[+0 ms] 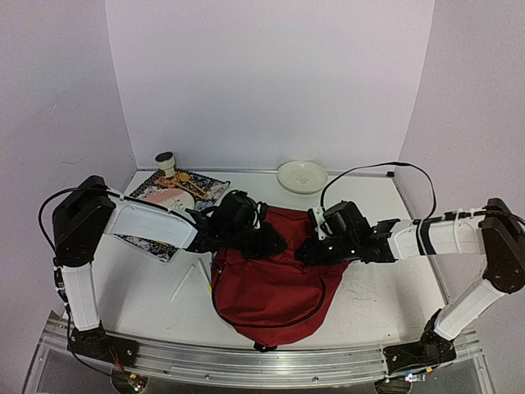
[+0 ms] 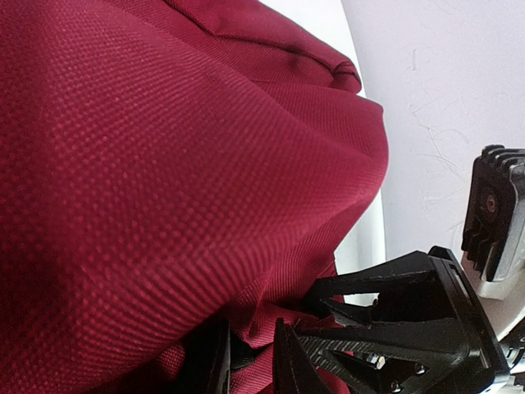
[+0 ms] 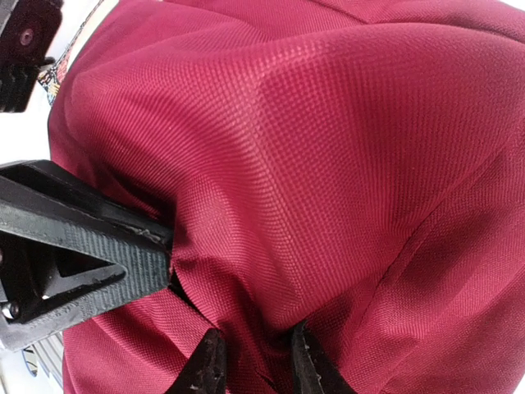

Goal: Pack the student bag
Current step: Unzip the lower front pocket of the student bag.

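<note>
The student bag (image 1: 271, 283) is a dark-red backpack lying in the middle of the table, with a black strap looping along its right side. My left gripper (image 1: 267, 242) sits over the bag's middle and is shut on a fold of its fabric (image 2: 250, 361). My right gripper (image 1: 310, 250) sits just right of the middle and pinches a fold of fabric (image 3: 256, 369). The two grippers are close together. Red fabric (image 2: 164, 164) fills the left wrist view and also the right wrist view (image 3: 328, 148). The bag's opening and contents are hidden.
A patterned book (image 1: 168, 205) with a white disc on it lies at the far left, with a small cup (image 1: 166, 162) behind it. A white bowl (image 1: 302, 176) stands at the back. Two white sticks (image 1: 190, 281) lie left of the bag.
</note>
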`<action>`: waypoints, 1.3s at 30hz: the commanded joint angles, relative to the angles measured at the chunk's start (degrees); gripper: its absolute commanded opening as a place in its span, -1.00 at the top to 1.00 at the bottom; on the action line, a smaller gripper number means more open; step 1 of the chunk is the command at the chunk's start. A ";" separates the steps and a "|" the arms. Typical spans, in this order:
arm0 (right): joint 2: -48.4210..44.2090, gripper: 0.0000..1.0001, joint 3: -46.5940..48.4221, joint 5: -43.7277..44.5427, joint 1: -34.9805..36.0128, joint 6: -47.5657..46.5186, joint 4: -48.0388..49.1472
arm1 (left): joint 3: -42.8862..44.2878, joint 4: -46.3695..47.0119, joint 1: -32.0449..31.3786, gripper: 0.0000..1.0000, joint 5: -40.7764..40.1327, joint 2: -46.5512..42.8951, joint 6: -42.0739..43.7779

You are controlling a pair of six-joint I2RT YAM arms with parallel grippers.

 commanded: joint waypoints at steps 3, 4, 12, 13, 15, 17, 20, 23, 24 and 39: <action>-2.02 0.46 -0.25 -0.39 0.72 -0.44 -1.58 | 0.14 2.24 -1.14 0.63 1.12 0.50 -0.82; -2.38 0.46 -0.26 -0.19 0.74 -0.38 -1.58 | -0.43 2.18 -1.14 0.63 0.21 0.30 -0.86; -4.64 0.43 -0.11 -0.67 0.75 -0.67 -1.63 | -0.20 1.67 -1.48 0.83 0.03 1.94 -0.48; -4.79 0.42 -0.16 -0.56 0.73 -0.70 -1.66 | -0.01 1.64 -1.69 0.89 0.05 1.97 -0.31; -4.74 0.43 -0.33 -0.17 0.75 -0.88 -1.74 | 0.06 1.63 -1.83 0.98 -0.17 1.57 -0.09; -4.46 0.44 -0.76 0.02 0.72 -0.97 -1.84 | -0.49 1.63 -1.82 1.00 -1.05 0.16 0.27; -3.90 0.46 -1.63 -0.08 0.74 -1.03 -1.93 | -1.74 1.56 -1.73 1.00 -3.44 -2.92 0.98; -2.70 0.46 -2.20 -0.89 0.72 -1.29 -1.93 | -3.11 1.33 -1.63 1.00 -5.65 -5.69 1.56; -2.28 0.46 -2.32 -1.14 0.72 -1.39 -1.93 | -3.45 1.30 -1.60 1.00 -6.14 -6.36 1.69; 0.57 0.92 -2.22 -1.97 0.65 -1.45 -2.30 | -8.10 0.90 -1.47 1.00 -10.12 -11.80 3.09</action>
